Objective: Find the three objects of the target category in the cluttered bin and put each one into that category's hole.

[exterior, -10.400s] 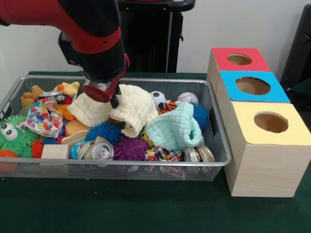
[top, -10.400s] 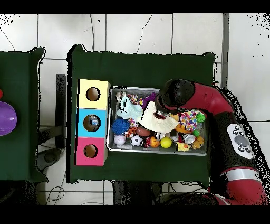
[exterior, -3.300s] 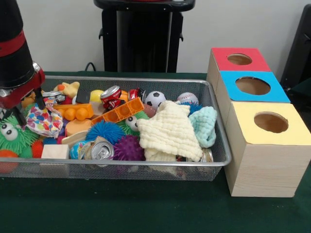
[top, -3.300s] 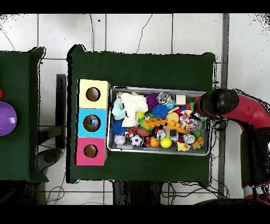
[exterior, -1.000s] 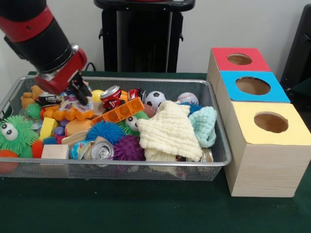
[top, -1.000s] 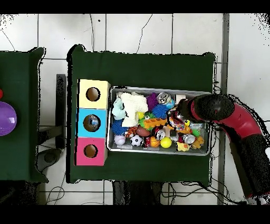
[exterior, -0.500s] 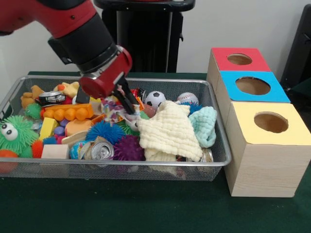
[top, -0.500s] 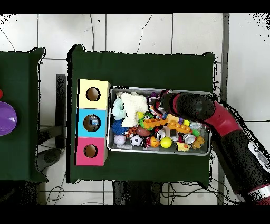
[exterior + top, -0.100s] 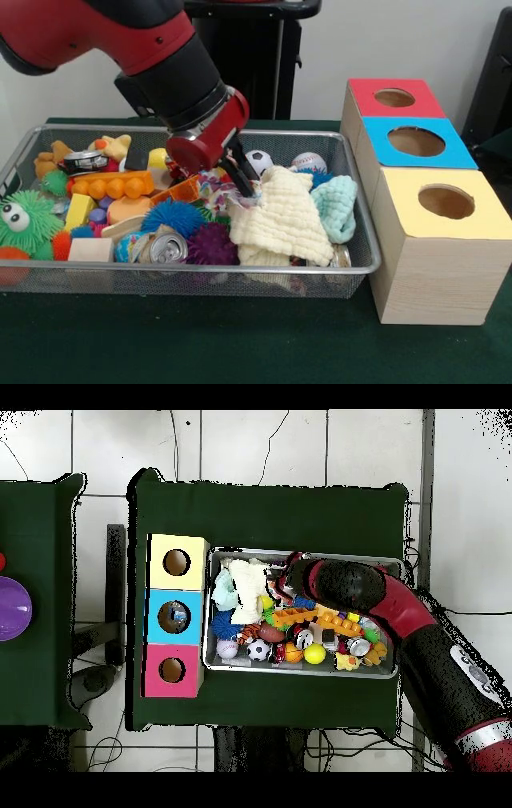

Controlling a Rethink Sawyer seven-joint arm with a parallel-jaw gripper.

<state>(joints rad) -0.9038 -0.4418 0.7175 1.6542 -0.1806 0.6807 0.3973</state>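
My gripper (image 9: 250,189) hangs low over the middle of the wire bin (image 9: 240,271), shut on a multicoloured patterned cloth (image 9: 214,194) that trails to its left. Its tips touch the left edge of a cream cloth (image 9: 278,216) spread across the bin's right half, and a mint cloth (image 9: 336,205) is bunched beside that. In the overhead view the gripper (image 9: 286,590) sits just right of the cream cloth (image 9: 246,588). Beside the bin stand three wooden boxes with round holes: yellow (image 9: 446,202), blue (image 9: 416,142) and red (image 9: 394,98).
The bin also holds a green googly-eyed spiky toy (image 9: 20,221), a silver can (image 9: 166,249), purple (image 9: 214,244) and blue (image 9: 172,216) spiky balls, an orange block (image 9: 112,186), a wooden block (image 9: 90,250), a soccer ball (image 9: 261,162) and a baseball (image 9: 309,162). The red arm spans the bin's left half.
The gripper has carried the patterned cloth from the bin's left side rightwards across the toys to the cream cloth's edge. The other objects have stayed put over the last second.
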